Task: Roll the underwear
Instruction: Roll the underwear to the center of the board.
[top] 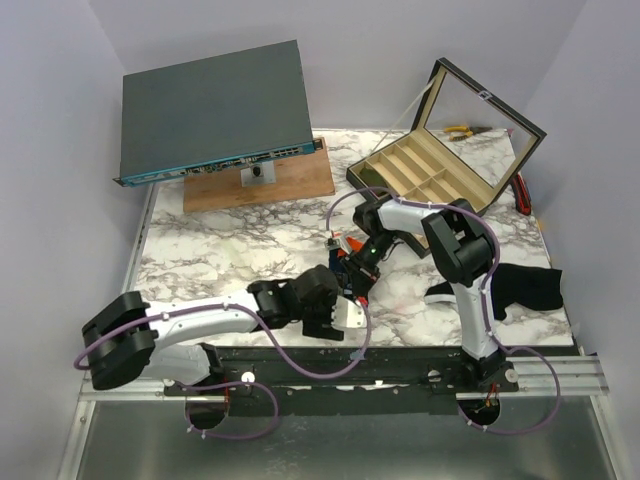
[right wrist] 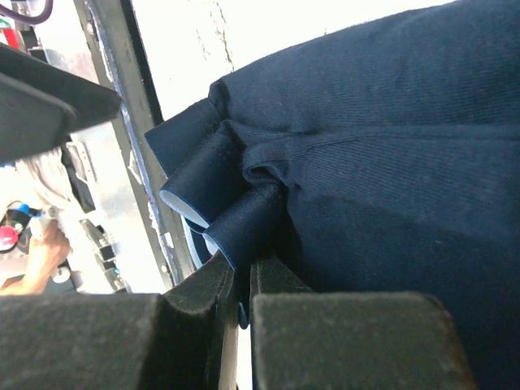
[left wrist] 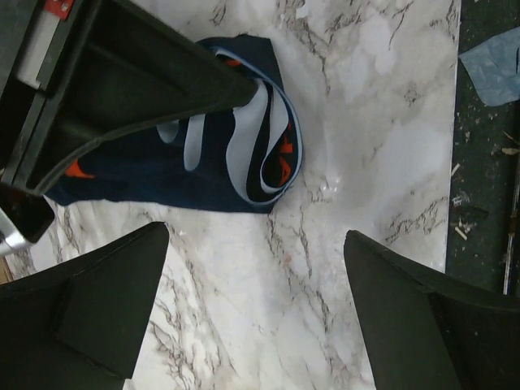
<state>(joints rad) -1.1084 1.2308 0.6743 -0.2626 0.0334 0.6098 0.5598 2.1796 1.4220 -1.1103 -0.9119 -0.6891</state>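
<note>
The underwear (left wrist: 219,154) is a navy garment with a white waistband and orange trim, bunched in a loose curl on the marble table (left wrist: 366,122). In the top view it lies at the table's middle (top: 350,262), mostly hidden by the arms. My right gripper (right wrist: 248,276) is shut on a fold of the underwear's edge (right wrist: 244,219) and its body covers the cloth's top left in the left wrist view. My left gripper (left wrist: 256,276) is open and empty, hovering over bare marble just in front of the underwear.
A black cloth (top: 520,288) lies at the right front of the table. An open compartment box (top: 440,160) stands at the back right. A grey flat device (top: 215,110) rests on a wooden board (top: 260,182) at the back left. The table's front edge (top: 400,345) is close in front of my left gripper.
</note>
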